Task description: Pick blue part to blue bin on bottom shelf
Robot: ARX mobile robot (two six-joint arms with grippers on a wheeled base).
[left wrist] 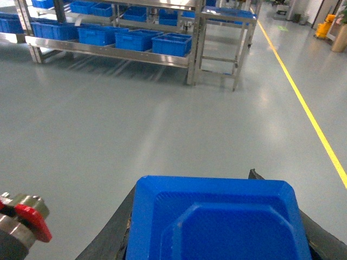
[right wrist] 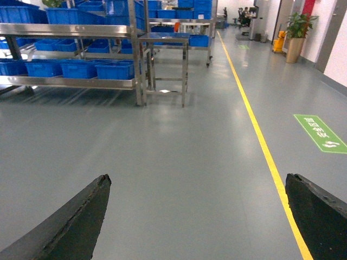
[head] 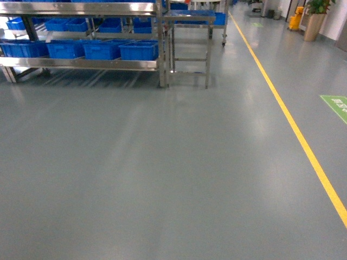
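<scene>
A blue part [left wrist: 217, 222], a flat moulded blue plastic piece with a raised rim, fills the bottom of the left wrist view. My left gripper [left wrist: 195, 184] is shut on it, with a black finger showing on each side. The bottom shelf [head: 81, 63] is far ahead at the upper left and carries a row of blue bins [head: 138, 50]. The same shelf [left wrist: 108, 52] and bins [left wrist: 171, 43] appear in the left wrist view. My right gripper [right wrist: 198, 179] is open over bare grey floor, holding nothing. Neither gripper shows in the head view.
A small steel table [head: 187, 19] stands just right of the rack. A yellow floor line [head: 293, 124] runs along the right, with a green floor sign [head: 337, 105] beyond it. A potted plant [head: 314, 19] and a yellow mop bucket [head: 295, 20] stand far back right.
</scene>
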